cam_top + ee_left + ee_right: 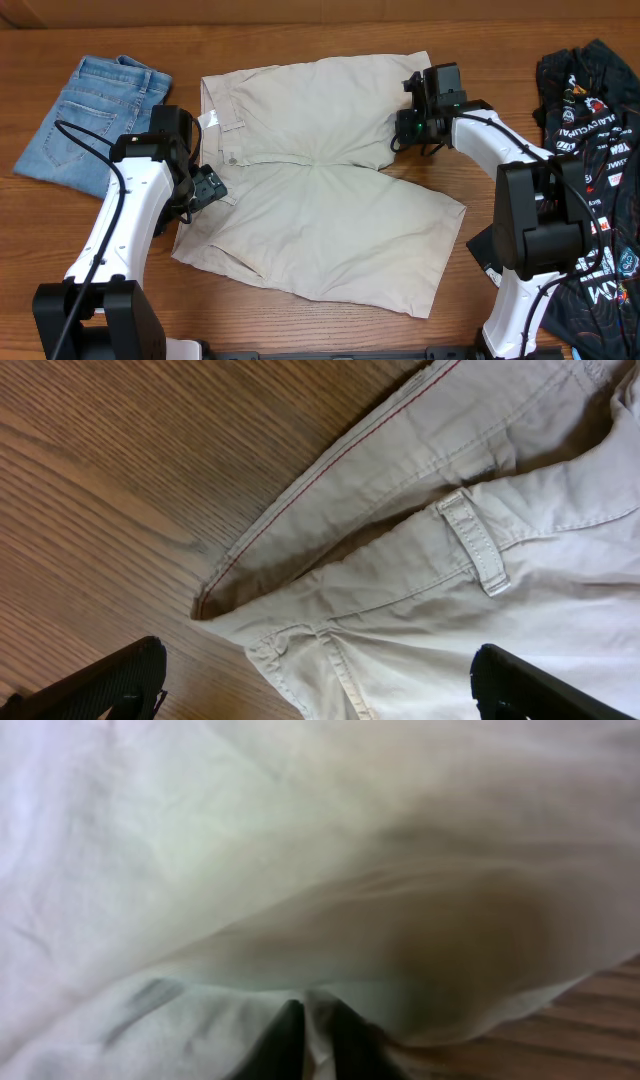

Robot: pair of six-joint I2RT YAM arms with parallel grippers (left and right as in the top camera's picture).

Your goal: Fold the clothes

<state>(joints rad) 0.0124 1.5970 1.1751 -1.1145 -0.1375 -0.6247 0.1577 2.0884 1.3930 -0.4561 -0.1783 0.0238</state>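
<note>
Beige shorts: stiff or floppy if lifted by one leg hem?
Probably floppy: the beige shorts lie flat with soft creases, and the fabric drapes over the right gripper pinching its edge. Likely light, thin cloth, so the rest should sag and drag on the table rather than lift as a sheet.

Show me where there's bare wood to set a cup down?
Bare wooden table runs along the far edge, beyond the light-blue denim shorts and plain beige cotton shorts, and along the near edge in front of the beige shorts. Crowded: the gap between beige shorts and black printed jersey, filled by the right arm.
</note>
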